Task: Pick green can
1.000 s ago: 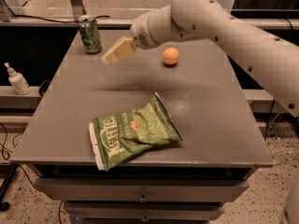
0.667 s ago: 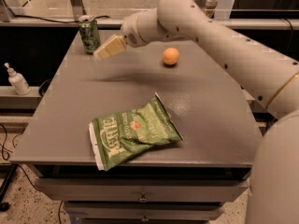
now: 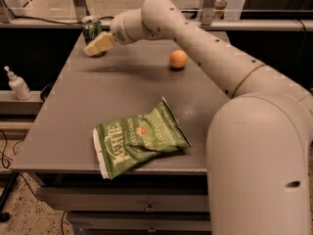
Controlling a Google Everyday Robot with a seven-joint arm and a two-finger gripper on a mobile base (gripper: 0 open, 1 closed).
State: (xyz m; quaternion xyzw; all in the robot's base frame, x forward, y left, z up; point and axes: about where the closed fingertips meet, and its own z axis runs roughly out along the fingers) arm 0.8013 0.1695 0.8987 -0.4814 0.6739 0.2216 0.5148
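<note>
My arm (image 3: 205,48) comes in from the near right corner and stretches in a long diagonal over the worktop (image 3: 98,102) to the far left corner. My gripper (image 3: 95,47) sits low there, tilted down toward the left edge, just in front of the green can (image 3: 91,27) and covering its lower part. I cannot tell whether my claw is apart or together. The can stands upright in that far left corner, close to the far edge. An orange ball (image 3: 178,59) lies nearer the far right corner, well apart from my gripper. A green chip bag (image 3: 138,143) lies flat at the near edge. Between can, ball and bag the grey top lies open.
</note>
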